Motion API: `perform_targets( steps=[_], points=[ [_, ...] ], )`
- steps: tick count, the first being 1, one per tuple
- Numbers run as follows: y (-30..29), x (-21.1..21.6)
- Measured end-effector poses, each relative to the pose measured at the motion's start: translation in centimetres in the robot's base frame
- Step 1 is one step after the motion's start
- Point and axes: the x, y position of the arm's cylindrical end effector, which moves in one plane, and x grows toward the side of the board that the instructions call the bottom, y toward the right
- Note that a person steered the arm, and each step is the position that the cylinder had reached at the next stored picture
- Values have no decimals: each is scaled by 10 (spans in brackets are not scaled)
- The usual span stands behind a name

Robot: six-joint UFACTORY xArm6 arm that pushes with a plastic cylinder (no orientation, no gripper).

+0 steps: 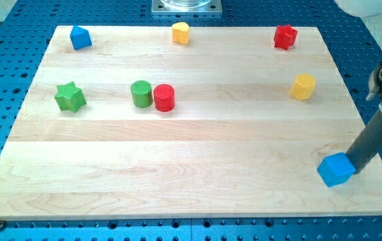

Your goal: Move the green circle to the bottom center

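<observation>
**My rod at the view's lower right**

My arm comes into view from the right edge, with a pale, rounded piece of my body just showing at the top right corner. Below it sits a grey and white fitting, and from that fitting my dark rod runs downward, slanting toward the view's left as it descends. My tip (356, 169) is at the rod's lower end, low in the view and close to the right side. The very end is partly hidden, so I cannot tell exactly where it meets the surface. The rest of my arm is out of view.
</observation>
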Motion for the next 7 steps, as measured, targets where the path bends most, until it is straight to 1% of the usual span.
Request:
perform_targets(
  steps=[1, 2, 3, 4, 7],
  points=[
    [-4, -43],
    [-71, -105],
    [-120, -138],
    [-133, -147],
    [-133, -152]
  ],
)
